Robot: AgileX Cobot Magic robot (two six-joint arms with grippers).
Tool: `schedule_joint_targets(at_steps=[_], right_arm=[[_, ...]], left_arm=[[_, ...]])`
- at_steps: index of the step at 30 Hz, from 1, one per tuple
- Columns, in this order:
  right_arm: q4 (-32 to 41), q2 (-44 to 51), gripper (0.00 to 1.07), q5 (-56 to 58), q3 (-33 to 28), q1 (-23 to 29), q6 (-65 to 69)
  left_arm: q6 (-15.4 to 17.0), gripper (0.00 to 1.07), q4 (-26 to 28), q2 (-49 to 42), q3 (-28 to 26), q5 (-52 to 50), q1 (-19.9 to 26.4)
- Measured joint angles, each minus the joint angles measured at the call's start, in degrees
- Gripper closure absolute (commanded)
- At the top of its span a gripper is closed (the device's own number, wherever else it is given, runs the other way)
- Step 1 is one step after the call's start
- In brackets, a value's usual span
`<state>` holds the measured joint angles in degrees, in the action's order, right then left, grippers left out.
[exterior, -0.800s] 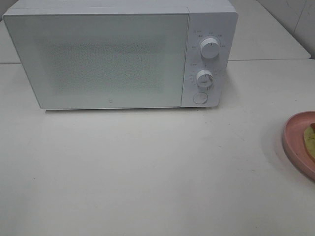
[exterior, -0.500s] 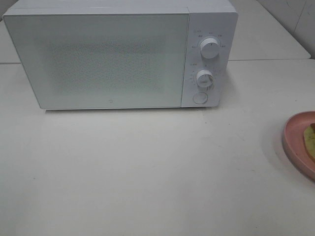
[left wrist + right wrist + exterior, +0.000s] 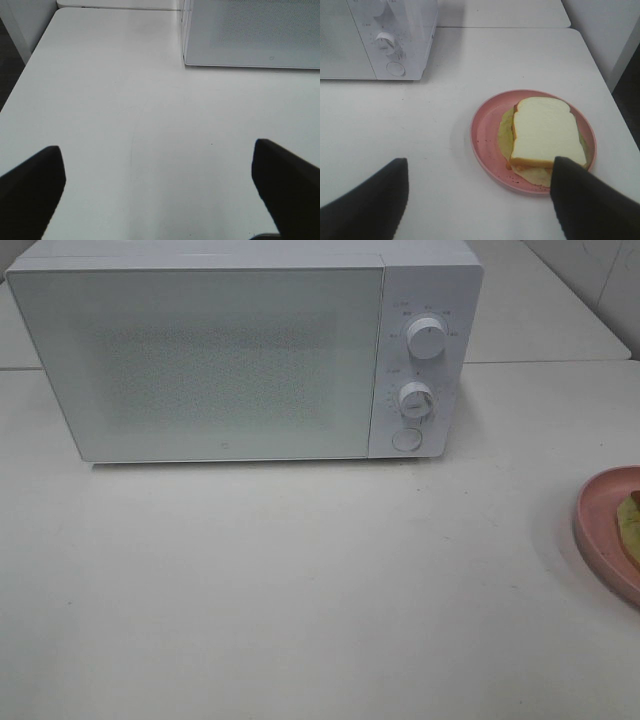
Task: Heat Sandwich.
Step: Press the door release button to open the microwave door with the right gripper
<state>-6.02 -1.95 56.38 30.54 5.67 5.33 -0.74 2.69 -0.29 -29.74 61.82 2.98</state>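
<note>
Holding left gripper [image 3: 156, 147] released over counter [image 3: 125, 100] | holding right gripper [image 3: 480, 161] released by sandwich [image 3: 542, 130] on pink plate [image 3: 482, 135] near counter's right edge

High view: pink plate [image 3: 598, 525] is cut off by the right edge with only its left rim in frame, sandwich [image 3: 632, 523] is just a yellowish sliver at that edge, and the print around the microwave [image 3: 220, 360] dials [image 3: 427, 340] is too small to read. Right wrist view: one finger [image 3: 582, 200] of the right gripper [image 3: 481, 161] covers a corner of the sandwich and a stretch of plate rim, both fingers run out of frame, and the microwave is cropped to its control end with blurred lettering. Left wrist view: left gripper [image 3: 156, 147] shows only two dark fingertips [image 3: 35, 185] cut by the picture's edge, and the microwave is cropped to a front corner with its small door mark unreadable.
</note>
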Motion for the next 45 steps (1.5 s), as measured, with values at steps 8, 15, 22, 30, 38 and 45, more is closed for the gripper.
schedule_joint_targets(at_steps=[8,15,22,30,38,45], right_arm=[[0.06,-6.42,0.32,-4.58,0.63,0.0,0.06],[0.06,-13.52,0.32,-9.57,0.63,0.0,0.4],[0.06,-18.28,0.32,-14.15,0.63,0.0,0.57],[0.06,-26.7,0.32,-21.77,0.63,0.0,0.8],[0.06,-34.21,0.32,-29.28,0.63,0.0,0.86],[0.06,-39.25,0.32,-35.52,0.63,0.0,0.86]], left_arm=[[0.0,0.1,0.0,0.0,0.0,0.0,0.0],[0.0,0.1,0.0,0.0,0.0,0.0,0.0],[0.0,0.1,0.0,0.0,0.0,0.0,0.0],[0.0,0.1,0.0,0.0,0.0,0.0,0.0],[0.0,0.1,0.0,0.0,0.0,0.0,0.0],[0.0,0.1,0.0,0.0,0.0,0.0,0.0]])
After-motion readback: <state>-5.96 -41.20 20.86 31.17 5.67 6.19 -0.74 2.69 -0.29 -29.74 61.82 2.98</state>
